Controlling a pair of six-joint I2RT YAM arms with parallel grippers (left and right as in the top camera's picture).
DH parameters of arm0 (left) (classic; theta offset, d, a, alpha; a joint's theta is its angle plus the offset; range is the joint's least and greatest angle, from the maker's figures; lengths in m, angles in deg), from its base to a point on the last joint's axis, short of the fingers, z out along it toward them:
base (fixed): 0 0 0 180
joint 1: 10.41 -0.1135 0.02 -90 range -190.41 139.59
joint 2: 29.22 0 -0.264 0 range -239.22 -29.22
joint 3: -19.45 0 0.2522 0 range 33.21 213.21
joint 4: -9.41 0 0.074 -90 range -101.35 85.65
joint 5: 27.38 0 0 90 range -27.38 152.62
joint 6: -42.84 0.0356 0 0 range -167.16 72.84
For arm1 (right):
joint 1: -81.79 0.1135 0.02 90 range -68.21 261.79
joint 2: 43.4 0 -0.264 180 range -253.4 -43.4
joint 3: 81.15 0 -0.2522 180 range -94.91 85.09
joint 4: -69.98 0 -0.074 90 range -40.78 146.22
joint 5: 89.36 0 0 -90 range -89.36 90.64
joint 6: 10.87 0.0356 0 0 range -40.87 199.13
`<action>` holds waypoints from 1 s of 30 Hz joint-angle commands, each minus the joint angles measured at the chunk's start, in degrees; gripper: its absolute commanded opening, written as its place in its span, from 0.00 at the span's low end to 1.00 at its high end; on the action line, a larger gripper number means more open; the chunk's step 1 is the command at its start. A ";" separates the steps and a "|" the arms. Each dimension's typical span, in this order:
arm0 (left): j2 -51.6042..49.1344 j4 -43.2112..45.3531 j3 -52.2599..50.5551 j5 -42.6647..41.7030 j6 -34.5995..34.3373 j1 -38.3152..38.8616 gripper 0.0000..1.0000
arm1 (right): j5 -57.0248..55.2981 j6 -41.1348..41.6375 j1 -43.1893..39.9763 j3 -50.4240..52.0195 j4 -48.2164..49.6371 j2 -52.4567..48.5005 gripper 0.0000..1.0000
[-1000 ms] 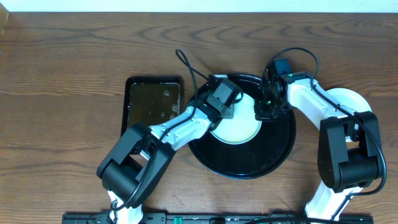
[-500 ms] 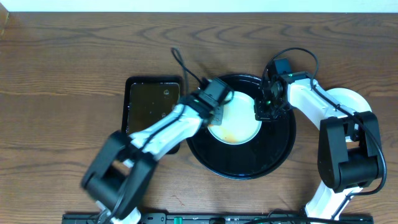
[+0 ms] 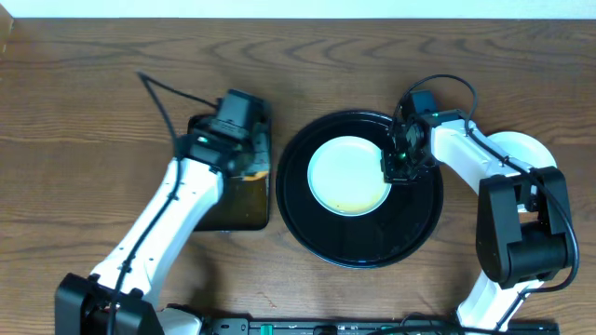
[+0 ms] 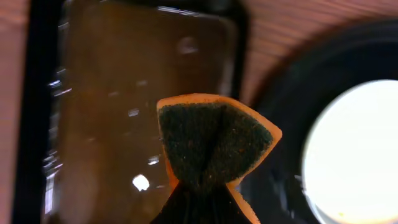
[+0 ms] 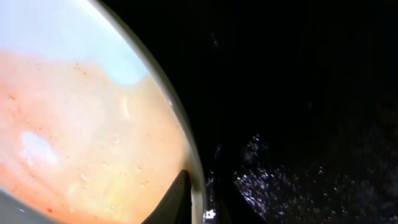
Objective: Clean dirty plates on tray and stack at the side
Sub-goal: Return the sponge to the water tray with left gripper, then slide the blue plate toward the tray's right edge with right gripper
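On the round black tray (image 3: 365, 249), a little toward its far-left side, the smeared plate (image 3: 349, 175) lies flat, pale mint-white with a yellow-orange streak along its near edge. My right fingers (image 3: 393, 169) are at that plate's right edge, over the tray's right half. From my right wrist I see them narrow, pinching the rim: one finger (image 5: 183, 194) rests on the inside, the other is outside above the tray's floor (image 5: 298, 93). That floor is speckled with wet glints. Up close the smeared plate (image 5: 74, 124) shows orange-brown sauce across most of what I see.

Just left of the round tray, my left fingers (image 3: 250, 166) hang over the right edge of the rectangular black tray (image 3: 207, 209). They are closed on a sponge (image 4: 214, 140), which is orange with a dark green scouring face. It is folded, so it flares out past my fingers (image 4: 199, 210). The rectangular tray (image 4: 106, 93) looks glossy and wet.

Right of the round tray, a white plate (image 3: 521, 147) sits on the tabletop (image 3: 93, 84), partly hidden under my right arm.
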 commanded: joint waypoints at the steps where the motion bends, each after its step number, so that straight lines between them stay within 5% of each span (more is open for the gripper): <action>1: 0.48 -1.25 -1.55 0.07 0.50 -3.21 0.07 | 1.70 1.25 -0.02 2.69 2.10 -0.68 0.06; 19: 0.48 -1.33 -2.14 0.07 0.50 -4.02 0.08 | 31.71 -6.40 -2.73 3.69 10.67 -0.55 0.01; 26: 0.48 -1.33 -2.14 0.07 0.50 -4.02 0.08 | 28.02 -4.68 -2.75 3.72 10.67 -0.55 0.01; 30: 0.48 -1.33 -2.14 0.07 0.48 -4.02 0.08 | 21.35 -3.02 -1.86 3.74 7.89 -0.55 0.10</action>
